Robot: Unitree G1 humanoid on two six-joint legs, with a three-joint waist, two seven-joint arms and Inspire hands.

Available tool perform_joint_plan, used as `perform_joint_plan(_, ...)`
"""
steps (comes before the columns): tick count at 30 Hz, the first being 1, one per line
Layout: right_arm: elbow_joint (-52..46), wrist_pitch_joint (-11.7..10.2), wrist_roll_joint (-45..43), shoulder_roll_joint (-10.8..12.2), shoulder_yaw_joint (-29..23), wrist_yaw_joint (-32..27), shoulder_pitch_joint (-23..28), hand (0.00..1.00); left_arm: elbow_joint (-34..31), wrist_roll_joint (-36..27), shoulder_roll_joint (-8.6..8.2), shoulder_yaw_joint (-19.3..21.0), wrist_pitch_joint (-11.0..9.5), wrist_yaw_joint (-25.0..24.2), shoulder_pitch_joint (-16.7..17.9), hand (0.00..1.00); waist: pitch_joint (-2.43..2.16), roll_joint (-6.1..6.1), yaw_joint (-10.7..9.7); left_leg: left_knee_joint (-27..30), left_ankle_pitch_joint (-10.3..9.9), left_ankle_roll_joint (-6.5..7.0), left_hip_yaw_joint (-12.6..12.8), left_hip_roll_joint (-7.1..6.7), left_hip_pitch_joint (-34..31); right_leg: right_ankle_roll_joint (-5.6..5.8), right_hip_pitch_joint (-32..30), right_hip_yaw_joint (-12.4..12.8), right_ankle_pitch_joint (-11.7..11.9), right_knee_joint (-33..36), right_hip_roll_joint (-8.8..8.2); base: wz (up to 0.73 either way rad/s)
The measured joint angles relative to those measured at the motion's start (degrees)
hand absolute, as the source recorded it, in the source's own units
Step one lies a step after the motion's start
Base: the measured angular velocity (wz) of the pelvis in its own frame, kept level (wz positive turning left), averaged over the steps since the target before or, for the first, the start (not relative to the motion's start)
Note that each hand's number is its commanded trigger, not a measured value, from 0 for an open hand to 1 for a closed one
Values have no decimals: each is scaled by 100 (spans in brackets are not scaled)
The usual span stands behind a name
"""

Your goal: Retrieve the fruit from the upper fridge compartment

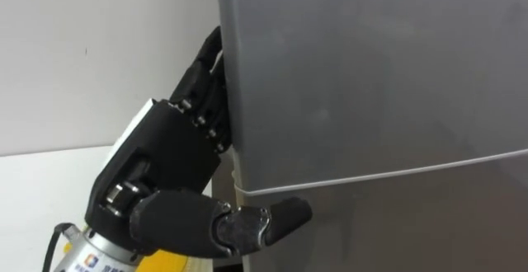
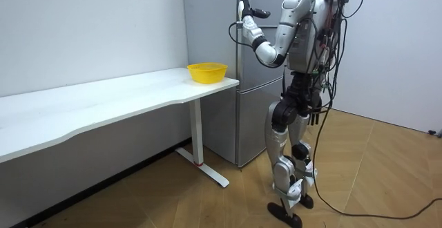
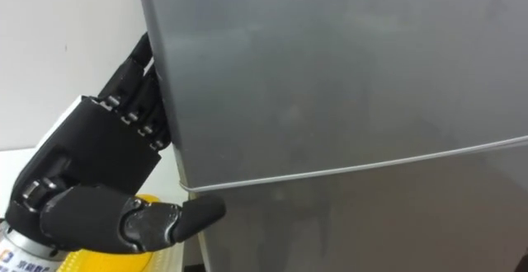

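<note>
Right of the yellow bowl (image 2: 207,71), the left hand (image 1: 157,173) reaches behind the left edge of the closed upper fridge door (image 1: 371,74); whether it grips, I cannot tell. A shallow hold could slip when pulling, leaving the contents shut inside.

The robot stands upright on the wooden floor (image 2: 387,179), close in front of the grey fridge (image 2: 257,97), with its left hand (image 2: 244,11) raised to the edge of the upper door. Just beside the fridge, a yellow bowl (image 2: 207,72) sits at the end of the long white surface (image 2: 103,107).
</note>
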Motion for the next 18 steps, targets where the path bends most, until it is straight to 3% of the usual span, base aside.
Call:
perform_joint_plan(6, -6, 11, -1, -35, 7, 9, 4, 0, 0, -148, 0, -7, 33, -72, 0, 0, -26, 93, -6, 0, 0, 0, 0, -1, -5, 11, 10, 2, 15, -9, -8, 2)
perform_joint_plan(13, -89, 80, -3, -36, 205, 28, -22, 0, 0, -149, 0, -5, 45, -212, -1, 0, -22, 116, -4, 0, 0, 0, 11, -1, -17, 12, 9, 10, 16, -8, -14, 3)
perform_joint_plan(18, -41, 103, -18, -52, 225, 121, -68, 0, -1, -780, 115, 11, 170, -238, 0, 0, -28, 124, 7, 18, 0, 0, 31, -2, -64, 15, -55, 5, 17, -2, -19, 3)
